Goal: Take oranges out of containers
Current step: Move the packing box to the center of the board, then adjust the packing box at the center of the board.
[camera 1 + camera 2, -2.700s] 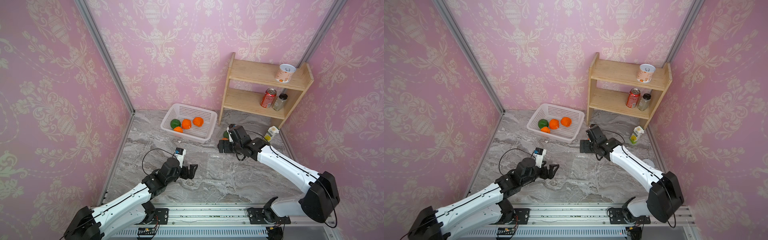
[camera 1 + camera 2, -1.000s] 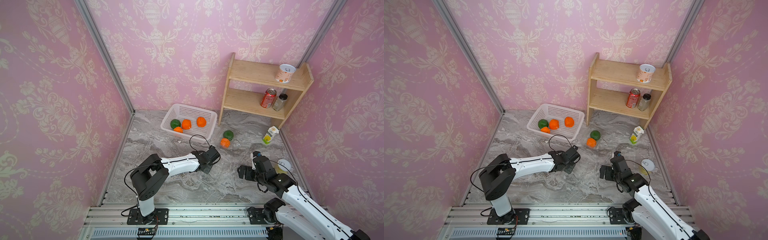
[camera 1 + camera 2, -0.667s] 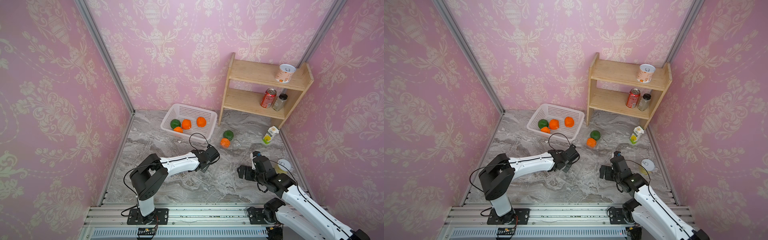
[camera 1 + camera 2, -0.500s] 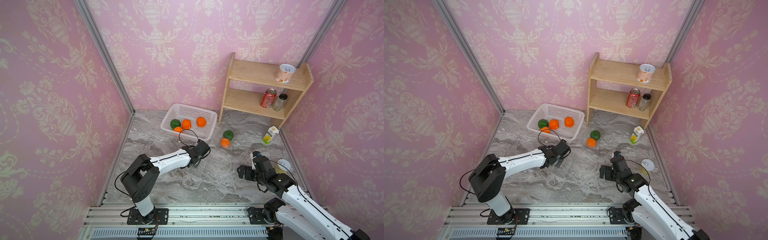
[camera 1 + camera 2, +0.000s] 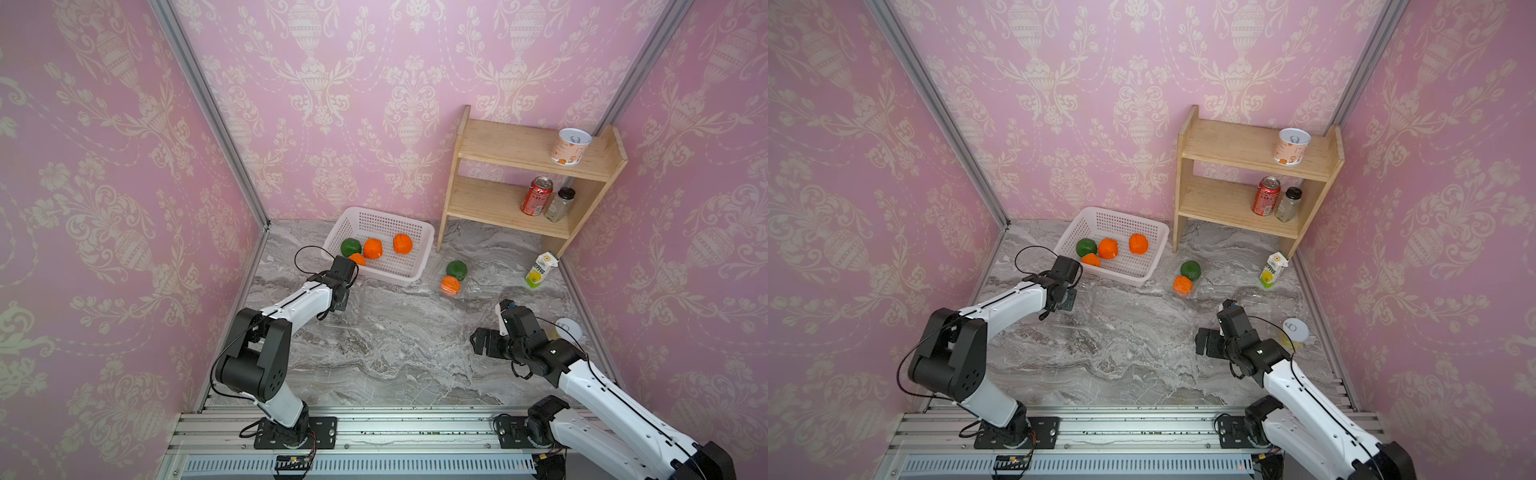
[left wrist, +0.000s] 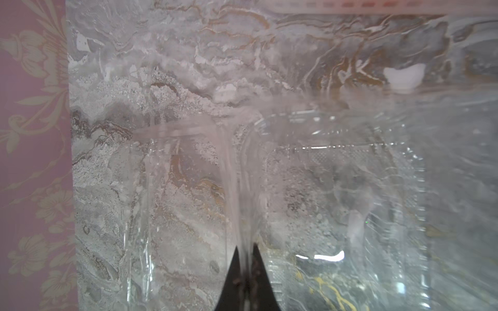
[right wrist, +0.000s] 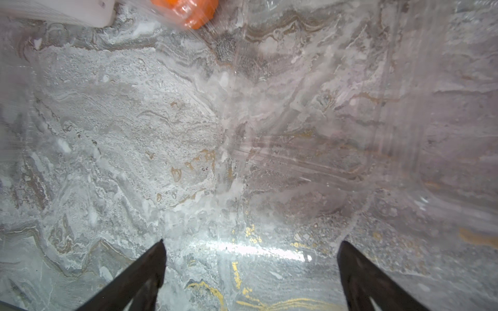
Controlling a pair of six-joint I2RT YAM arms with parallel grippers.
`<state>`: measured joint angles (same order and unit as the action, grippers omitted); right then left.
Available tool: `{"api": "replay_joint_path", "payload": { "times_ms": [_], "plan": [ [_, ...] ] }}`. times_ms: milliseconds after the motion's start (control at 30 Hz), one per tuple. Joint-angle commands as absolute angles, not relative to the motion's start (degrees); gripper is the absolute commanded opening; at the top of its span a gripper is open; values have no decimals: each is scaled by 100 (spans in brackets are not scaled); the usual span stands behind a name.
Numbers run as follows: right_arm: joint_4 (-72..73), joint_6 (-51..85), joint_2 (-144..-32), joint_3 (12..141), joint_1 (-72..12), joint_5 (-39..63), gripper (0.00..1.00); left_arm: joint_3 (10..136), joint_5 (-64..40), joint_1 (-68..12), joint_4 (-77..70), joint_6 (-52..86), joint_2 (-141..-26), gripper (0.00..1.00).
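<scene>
Just beyond the left gripper [image 5: 341, 301], a white basket [image 5: 422, 249] holding four loose fruits [image 5: 372, 248]. Pinched between that gripper's nearly closed fingertips [image 6: 235, 274], a thin edge of an empty clear container [image 6: 336, 175] — too glassy to read its long axis; well ahead of the wide-open, empty right gripper [image 5: 482, 345], a filled clear container [image 5: 468, 286], long axis running away from both grippers toward the back wall. Inside, an orange fruit [image 5: 450, 285] at the end nearer the right gripper and a green fruit [image 5: 456, 270] just beside it at the far end.
</scene>
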<state>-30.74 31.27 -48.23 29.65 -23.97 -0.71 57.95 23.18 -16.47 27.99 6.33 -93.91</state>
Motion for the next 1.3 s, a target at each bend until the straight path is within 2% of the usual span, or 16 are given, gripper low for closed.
{"api": "replay_joint_path", "payload": {
  "times_ms": [0,100,167,367,567,700,900,1267],
  "plan": [
    [-3129,2973,-4912,3246,-2326,27,100,6056,2028,-1616,2905,493,-9344,45],
    [-3042,2933,-5177,3516,-2241,63,100,5822,1815,-1613,2605,507,-8968,59],
    [-2980,2912,-5474,3774,-2176,6,100,5607,1926,-1609,2385,487,-8683,72],
    [-2549,2681,-6667,4759,-1927,97,100,4972,1287,-1772,1845,745,-7442,93],
    [-2093,2856,-8202,5892,-1507,345,100,3660,983,-2447,536,817,-5895,97],
    [-2123,2752,-9269,6910,-1350,640,92,2970,629,-2832,-284,727,-5229,98],
    [-2645,2606,-10496,8189,-1257,334,100,2308,-100,-2968,-1282,698,-5044,99],
    [-3136,2387,-11596,9277,-1186,-234,100,1749,-314,-3006,-1939,572,-4878,99]
  ]
}}
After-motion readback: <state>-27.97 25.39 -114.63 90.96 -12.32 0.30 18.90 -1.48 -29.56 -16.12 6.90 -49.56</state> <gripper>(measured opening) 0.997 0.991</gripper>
